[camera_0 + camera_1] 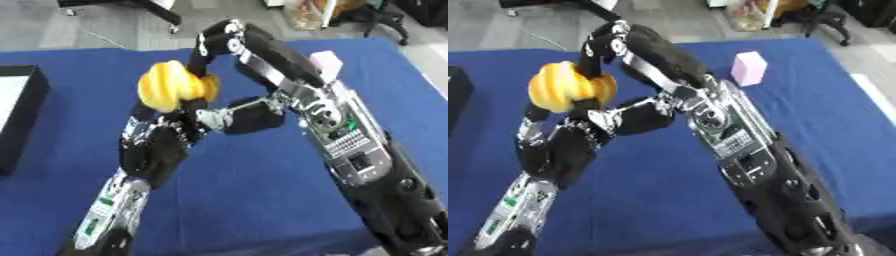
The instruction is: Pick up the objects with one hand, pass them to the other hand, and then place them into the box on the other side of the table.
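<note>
A: Black box (22, 117) lay at the far left edge of the blue table (262, 200), white inside, well apart from both hands.

B: Next along?

A: Left hand (157, 147) was raised over the table's middle-left, fingers curled up around the lower part of a yellow ridged object (173, 86), a bunch-of-bananas shape. The object was held in the air, clear of the cloth.

B: Right hand?

A: Right hand (627, 47) came in over the top from the right arm, its fingers (592, 55) bent down against the far upper side of the yellow object. Those fingers were closed round it, gripping it.

B: Anything further right?

A: Pink block (749, 68) stood upright on the table beyond the right forearm, near the far right edge.
</note>
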Action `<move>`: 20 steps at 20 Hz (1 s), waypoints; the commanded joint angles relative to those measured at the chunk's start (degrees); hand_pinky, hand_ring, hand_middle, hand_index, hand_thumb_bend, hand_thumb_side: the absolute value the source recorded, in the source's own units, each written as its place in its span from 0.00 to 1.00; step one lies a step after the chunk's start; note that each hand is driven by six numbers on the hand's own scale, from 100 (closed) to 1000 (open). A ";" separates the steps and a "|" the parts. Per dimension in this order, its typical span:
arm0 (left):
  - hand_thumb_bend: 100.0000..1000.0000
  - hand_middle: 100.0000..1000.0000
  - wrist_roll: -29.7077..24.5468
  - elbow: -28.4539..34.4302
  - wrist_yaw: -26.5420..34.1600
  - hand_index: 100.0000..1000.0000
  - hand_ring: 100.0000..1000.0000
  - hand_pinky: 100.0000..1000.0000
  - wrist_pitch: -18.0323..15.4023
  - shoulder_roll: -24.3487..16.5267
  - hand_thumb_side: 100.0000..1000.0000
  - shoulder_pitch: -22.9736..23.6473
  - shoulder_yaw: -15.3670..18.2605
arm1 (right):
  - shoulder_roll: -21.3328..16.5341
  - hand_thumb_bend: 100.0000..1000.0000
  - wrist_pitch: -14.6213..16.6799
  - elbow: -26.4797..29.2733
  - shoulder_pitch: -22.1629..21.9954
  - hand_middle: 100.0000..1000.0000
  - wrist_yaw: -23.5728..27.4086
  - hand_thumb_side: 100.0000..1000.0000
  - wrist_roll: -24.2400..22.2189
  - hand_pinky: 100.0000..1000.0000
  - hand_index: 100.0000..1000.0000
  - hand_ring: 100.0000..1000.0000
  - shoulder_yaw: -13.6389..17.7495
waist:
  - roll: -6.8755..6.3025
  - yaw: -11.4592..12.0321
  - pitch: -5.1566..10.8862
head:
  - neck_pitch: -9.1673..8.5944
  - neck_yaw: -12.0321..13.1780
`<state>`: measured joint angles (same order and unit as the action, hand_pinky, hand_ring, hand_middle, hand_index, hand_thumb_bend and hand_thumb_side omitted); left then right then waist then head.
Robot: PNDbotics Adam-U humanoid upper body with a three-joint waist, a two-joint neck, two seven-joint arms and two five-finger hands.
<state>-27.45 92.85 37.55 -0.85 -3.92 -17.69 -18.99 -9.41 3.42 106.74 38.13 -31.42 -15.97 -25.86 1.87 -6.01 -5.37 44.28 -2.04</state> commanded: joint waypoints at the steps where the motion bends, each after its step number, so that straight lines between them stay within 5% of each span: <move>1: 0.62 0.60 -0.11 0.48 2.42 0.81 0.66 0.95 0.01 0.40 0.72 -0.75 -0.26 | 0.22 0.00 -1.76 0.12 0.37 0.28 -0.82 0.00 0.78 0.59 0.19 0.63 0.35 | -0.05 -0.15 0.49 | -0.16 0.14; 8: 0.72 0.62 0.89 -0.40 6.67 0.82 0.67 0.95 -0.21 0.34 0.69 0.14 -0.20 | 0.48 0.00 -5.11 -0.37 0.23 0.28 -2.01 0.00 3.97 0.59 0.18 0.62 1.10 | -0.10 -0.30 0.46 | -0.16 -0.11; 20: 0.72 0.63 0.82 -1.67 7.69 0.84 0.68 0.96 -0.07 0.20 0.69 0.84 -0.16 | -0.24 0.00 -6.47 1.48 0.18 0.28 -1.40 0.00 4.71 0.59 0.19 0.62 2.05 | -0.11 -0.39 0.40 | -0.16 -0.38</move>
<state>-26.58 90.70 44.89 -0.97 -3.91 -16.31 -19.00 -9.01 -2.94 107.03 37.54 -32.99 -11.23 -24.37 1.85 -6.32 -5.45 44.28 -2.20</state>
